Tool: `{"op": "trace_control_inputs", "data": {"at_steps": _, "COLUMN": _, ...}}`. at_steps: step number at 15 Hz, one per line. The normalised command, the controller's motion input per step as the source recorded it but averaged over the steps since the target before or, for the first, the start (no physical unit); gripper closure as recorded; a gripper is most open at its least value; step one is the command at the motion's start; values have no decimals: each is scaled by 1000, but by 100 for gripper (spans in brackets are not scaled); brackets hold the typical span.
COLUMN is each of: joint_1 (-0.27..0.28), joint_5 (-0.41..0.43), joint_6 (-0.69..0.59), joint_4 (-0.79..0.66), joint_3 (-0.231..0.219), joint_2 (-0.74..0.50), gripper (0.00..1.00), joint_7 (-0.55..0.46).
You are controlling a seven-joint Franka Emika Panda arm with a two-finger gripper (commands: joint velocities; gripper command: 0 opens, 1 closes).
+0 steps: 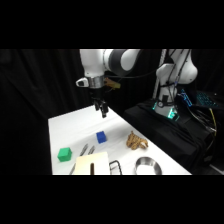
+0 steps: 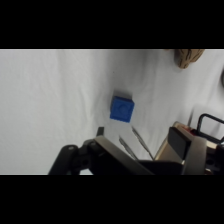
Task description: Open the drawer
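The drawer sits in a small pale cream box [image 1: 92, 163] at the table's near edge. A dark slot runs along the box's top, and the black wire handle [image 1: 115, 167] sticks out on its right side. The box is cut off by the picture's bottom. My gripper [image 1: 103, 111] hangs in the air over the far part of the table, well above and behind the box. In the wrist view my gripper [image 2: 150, 156] is open with nothing between its fingers. The handle [image 2: 209, 122] shows at the right edge of that view.
A blue cube [image 1: 101, 136] [image 2: 122, 108] lies mid-table under the gripper. A green cube [image 1: 64, 154] is at the left and metal tongs [image 1: 86, 149] lie beside the box. A brown object [image 1: 136, 141] and a round metal bowl [image 1: 146, 165] are on the right.
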Motion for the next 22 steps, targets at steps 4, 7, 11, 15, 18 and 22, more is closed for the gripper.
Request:
{"op": "trace_control_inputs", "data": {"at_steps": 4, "joint_1": 2, "joint_5": 20, "joint_6": 20, "joint_4": 33, "joint_3": 47, "joint_2": 29, "gripper": 0, "joint_7": 80}}
{"op": "trace_control_inputs", "data": {"at_steps": 7, "joint_1": 81, "joint_5": 21, "joint_6": 80, "joint_4": 52, "joint_3": 84, "joint_2": 65, "gripper": 0, "joint_7": 261}}
{"op": "trace_control_inputs", "data": {"at_steps": 11, "joint_1": 116, "joint_5": 8, "joint_6": 198, "joint_4": 40, "joint_3": 68, "joint_2": 83, "gripper": 0, "joint_7": 363}}
{"op": "trace_control_inputs", "data": {"at_steps": 15, "joint_1": 98, "joint_5": 2, "joint_6": 282, "joint_4": 27, "joint_3": 26, "joint_2": 90, "gripper": 0, "joint_7": 332}}
{"op": "trace_control_inputs", "data": {"at_steps": 18, "joint_1": 94, "joint_5": -43, "joint_6": 373, "joint_4": -8, "joint_3": -5, "joint_2": 79, "gripper": 0, "joint_7": 293}}
{"op": "trace_control_inputs", "data": {"at_steps": 22, "joint_1": 95, "joint_5": -64, "joint_6": 331, "joint_4": -40, "joint_3": -18, "joint_2": 64, "gripper": 0, "joint_7": 215}}
